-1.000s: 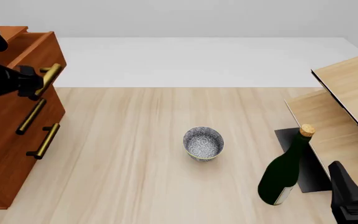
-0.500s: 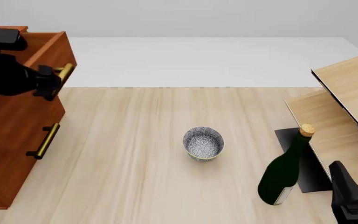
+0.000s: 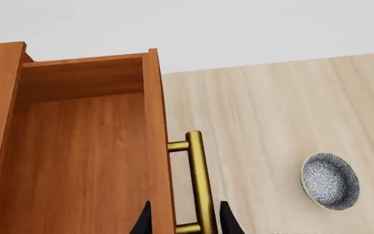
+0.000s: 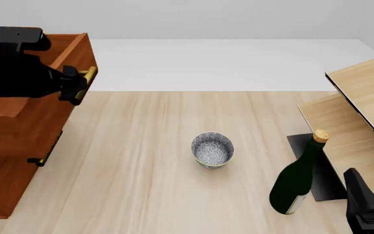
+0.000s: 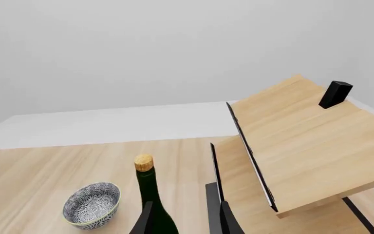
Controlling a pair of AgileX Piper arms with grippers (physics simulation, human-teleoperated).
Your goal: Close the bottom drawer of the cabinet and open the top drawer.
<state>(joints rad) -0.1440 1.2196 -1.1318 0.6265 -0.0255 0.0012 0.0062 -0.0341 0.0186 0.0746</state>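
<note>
We note the cabinet (image 4: 5, 146) at nine o'clock on the bench (image 4: 148, 170) in the front view, with the top drawer (image 4: 37, 97) standing well out from its face and its bare interior open to the left wrist view. The left end effector (image 4: 76, 85) sits right at that drawer's brass handle (image 3: 200, 180); its two fingertips straddle the bar, one on each side, closed down onto it as far as we can judge. The bar's long axis runs along the drawer front, crosswise to the pull direction, so any further travel lies straight out toward three o'clock. The bottom drawer (image 4: 8, 187) shows only its front and a bit of handle (image 4: 41, 158) beneath the overhang; it appears flush, hence shut, though we cannot be certain. The right end effector (image 4: 369, 204) idles far off at five o'clock, jaws parted and empty, next to the green bottle (image 4: 297, 180) and the pale shelf boards (image 4: 362, 112). A patterned bowl (image 4: 212, 149) rests mid-bench, clear of the drawer's path.
</note>
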